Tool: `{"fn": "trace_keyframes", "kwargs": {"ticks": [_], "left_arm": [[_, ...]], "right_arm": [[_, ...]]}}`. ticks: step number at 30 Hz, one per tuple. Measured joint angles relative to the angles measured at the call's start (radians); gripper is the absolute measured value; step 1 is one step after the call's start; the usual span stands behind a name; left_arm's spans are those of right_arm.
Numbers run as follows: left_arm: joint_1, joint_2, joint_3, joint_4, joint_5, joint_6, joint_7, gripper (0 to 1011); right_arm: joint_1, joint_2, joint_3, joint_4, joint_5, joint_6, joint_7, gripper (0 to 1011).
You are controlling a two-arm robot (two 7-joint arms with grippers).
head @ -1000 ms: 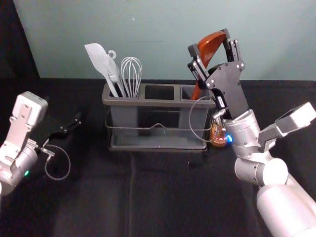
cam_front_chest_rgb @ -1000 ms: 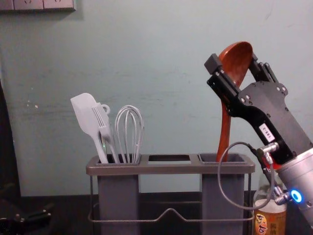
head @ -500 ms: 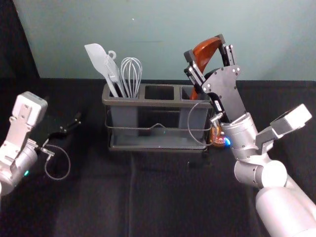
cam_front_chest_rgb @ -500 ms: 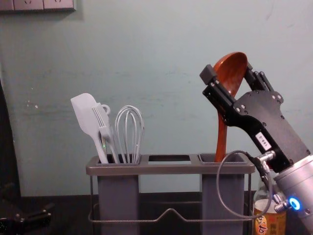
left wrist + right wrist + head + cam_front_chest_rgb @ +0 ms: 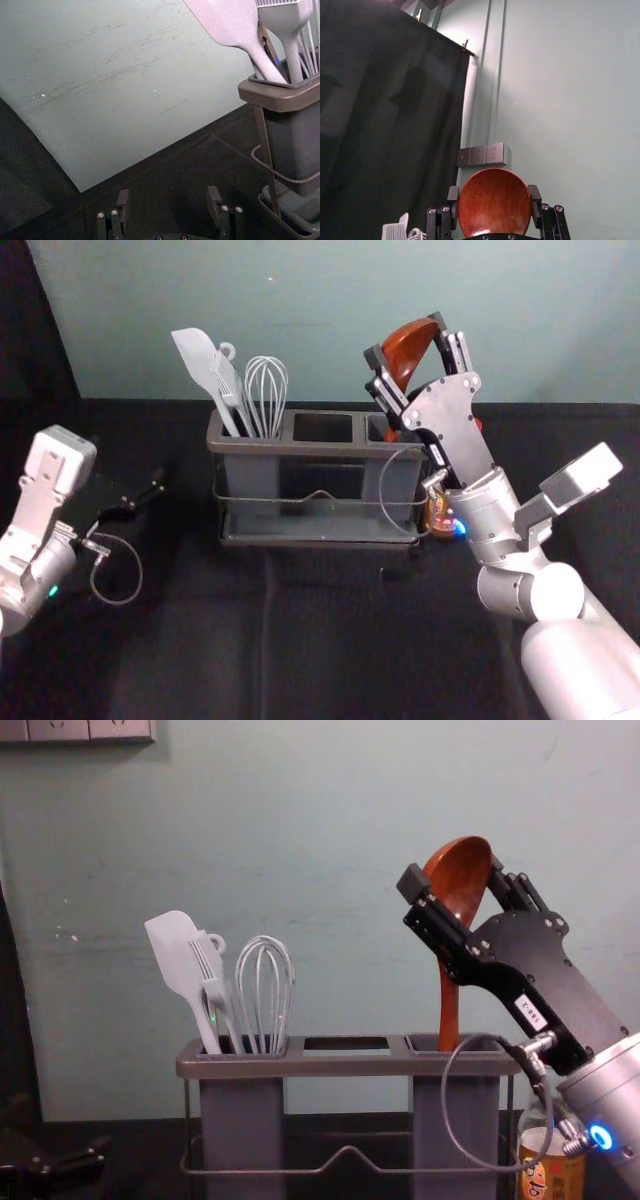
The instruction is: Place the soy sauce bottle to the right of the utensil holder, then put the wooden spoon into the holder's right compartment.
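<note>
The whisk (image 5: 266, 400) is standing upright, wire loops uppermost, and is serving as the reference point. A pale spatula (image 5: 177, 955) is leaning outward to the whisk's left, blade up. A pale brush (image 5: 213, 982) is standing between spatula and whisk, bristle end up. A ring-ended utensil (image 5: 217, 940) is showing just behind the brush, also left of the whisk. Behind the whisk, a grey-green wall (image 5: 350, 920) is rising, bearing small pale marks to the whisk's left. Wall sockets (image 5: 60, 728) are sitting higher, well to its left. A black curtain (image 5: 395, 125) is hanging left of the whisk, with clips (image 5: 465, 45) gripping its top edge. Black cloth (image 5: 200, 640) is lying below the whisk.
</note>
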Motion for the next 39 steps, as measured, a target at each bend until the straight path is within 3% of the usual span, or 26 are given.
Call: {"fn": "trace_keyframes", "kwargs": {"ticks": [12, 19, 27, 37, 39], "left_arm": [[0.0, 0.0, 0.0, 0.0, 0.0, 0.0, 0.0, 1000], [0.0, 0.0, 0.0, 0.0, 0.0, 0.0, 0.0, 1000], [0.0, 0.0, 0.0, 0.0, 0.0, 0.0, 0.0, 1000], [0.0, 0.0, 0.0, 0.0, 0.0, 0.0, 0.0, 1000], [0.0, 0.0, 0.0, 0.0, 0.0, 0.0, 0.0, 1000]], "right_arm": [[-0.013, 0.005, 0.002, 0.005, -0.022, 0.009, -0.02, 841], [-0.019, 0.003, 0.005, 0.013, -0.023, 0.008, -0.022, 993], [-0.027, -0.002, 0.01, 0.003, -0.017, 0.005, -0.024, 1002], [-0.054, 0.005, 0.012, -0.102, -0.051, 0.024, -0.059, 1003], [-0.064, 0.01, 0.017, -0.152, -0.071, 0.039, -0.081, 1003]]}}
